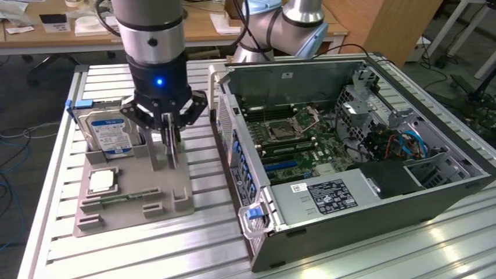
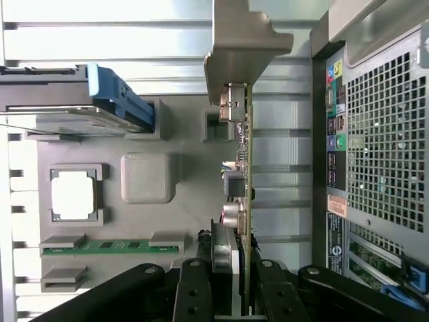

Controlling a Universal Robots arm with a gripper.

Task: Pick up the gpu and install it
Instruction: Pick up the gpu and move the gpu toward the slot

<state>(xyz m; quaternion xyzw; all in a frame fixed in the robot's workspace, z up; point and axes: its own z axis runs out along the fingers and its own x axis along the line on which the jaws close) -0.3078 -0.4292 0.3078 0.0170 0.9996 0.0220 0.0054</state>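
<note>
- The gripper (image 1: 171,142) is over the grey holder (image 1: 132,218), and its jaws are clamped on the gpu (image 2: 247,154), one finger on each face.
- The gpu stands on its edge, near the holder's side towards the case (image 1: 349,232). I cannot tell whether it rests in its slot or is already a little above it.
- In the wrist view the card is seen edge-on, so its fan face is mostly hidden, and its near end is covered by the fingers (image 2: 194,292).
- The hard drive (image 1: 108,132), at the exterior view's left of the gripper, has a blue and white label. Its writing is too small to read.
- The power supply (image 1: 329,196) in the open case carries a white and black label, which is also not readable.
- Stickers on the case's rear show in the wrist view. Their text is blurred.
- The CPU (image 1: 102,181) lies flat in the holder, with a green memory stick (image 2: 110,246) just beside it.
</note>
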